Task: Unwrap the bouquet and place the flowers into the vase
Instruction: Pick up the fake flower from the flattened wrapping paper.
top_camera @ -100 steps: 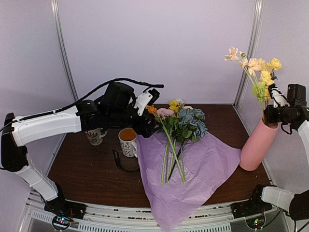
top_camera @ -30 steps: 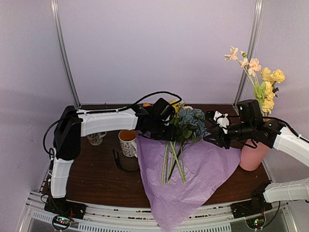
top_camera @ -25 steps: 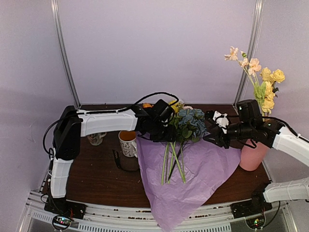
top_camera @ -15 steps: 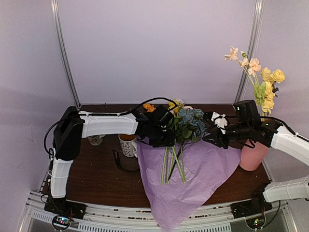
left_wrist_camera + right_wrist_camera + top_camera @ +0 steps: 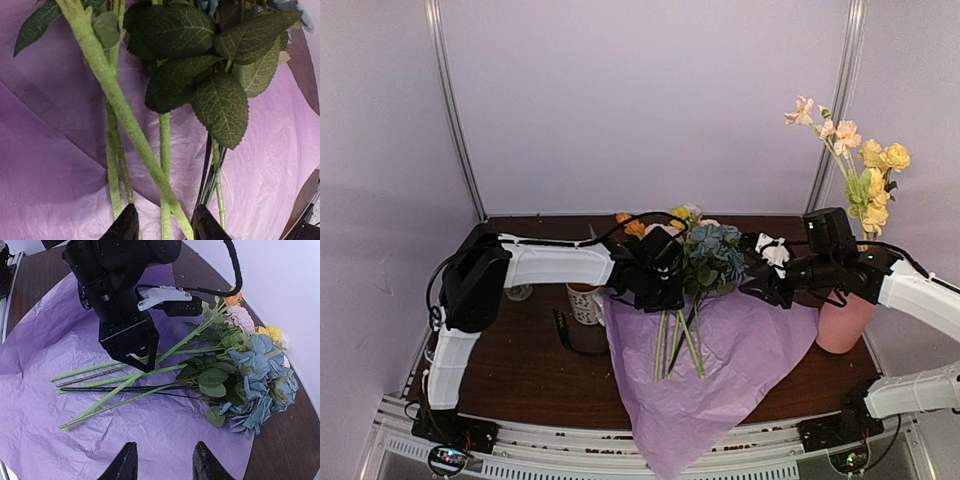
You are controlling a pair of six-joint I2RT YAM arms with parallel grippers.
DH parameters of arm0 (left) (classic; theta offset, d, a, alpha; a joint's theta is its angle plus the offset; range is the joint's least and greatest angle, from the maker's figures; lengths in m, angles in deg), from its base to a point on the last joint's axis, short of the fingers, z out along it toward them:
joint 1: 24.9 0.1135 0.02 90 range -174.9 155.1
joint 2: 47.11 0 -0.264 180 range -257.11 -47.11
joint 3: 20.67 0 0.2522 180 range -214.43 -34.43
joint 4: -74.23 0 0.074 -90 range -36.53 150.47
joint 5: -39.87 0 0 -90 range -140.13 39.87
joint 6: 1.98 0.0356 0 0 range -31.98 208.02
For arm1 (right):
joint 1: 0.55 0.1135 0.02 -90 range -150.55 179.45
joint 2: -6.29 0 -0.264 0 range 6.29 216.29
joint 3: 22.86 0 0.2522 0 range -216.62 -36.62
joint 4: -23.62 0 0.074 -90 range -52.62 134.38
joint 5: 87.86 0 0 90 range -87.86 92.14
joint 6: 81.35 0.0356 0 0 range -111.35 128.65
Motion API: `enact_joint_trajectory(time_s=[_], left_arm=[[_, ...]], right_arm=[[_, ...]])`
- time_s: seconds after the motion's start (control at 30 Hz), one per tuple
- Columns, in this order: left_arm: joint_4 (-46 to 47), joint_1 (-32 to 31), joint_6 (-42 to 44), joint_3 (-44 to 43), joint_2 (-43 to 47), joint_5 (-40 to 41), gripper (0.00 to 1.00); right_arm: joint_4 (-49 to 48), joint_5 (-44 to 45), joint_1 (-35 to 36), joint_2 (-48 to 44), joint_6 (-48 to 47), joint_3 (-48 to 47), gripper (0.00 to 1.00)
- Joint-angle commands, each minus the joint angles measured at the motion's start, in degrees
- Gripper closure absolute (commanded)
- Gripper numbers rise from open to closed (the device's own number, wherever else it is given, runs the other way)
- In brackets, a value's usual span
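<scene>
There is one pink vase [image 5: 842,320], one sheet of lilac tissue paper [image 5: 740,350], one black ribbon [image 5: 563,330] and two white mugs [image 5: 582,303] [image 5: 518,292]. The vase carries two flower sprays, one peach [image 5: 820,118] and one yellow [image 5: 875,160]. The paper bears about five green stems [image 5: 100,381] and some thin dark ones, too overlapped to count surely, with one orange bloom [image 5: 232,299], one pink bloom [image 5: 241,319] and one blue cluster [image 5: 260,385].

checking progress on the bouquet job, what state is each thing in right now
tissue paper, unwrapped, spread flat on the table
loose flowers, lying on the tissue paper
vase, standing, holding peach and yellow flowers
left hand, open, astride some stems
right hand, open, empty, above the paper
patterned mug, upright
</scene>
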Motion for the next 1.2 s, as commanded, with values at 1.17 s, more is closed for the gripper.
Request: enact_joint_trajectory(time_s=[1.17], left_arm=[[12.39,-0.2,-0.02,9.15,12.21,0.71,1.0]], right_arm=[[-1.39,4.23,0.3,2.04,-0.73,0.17,0.63]])
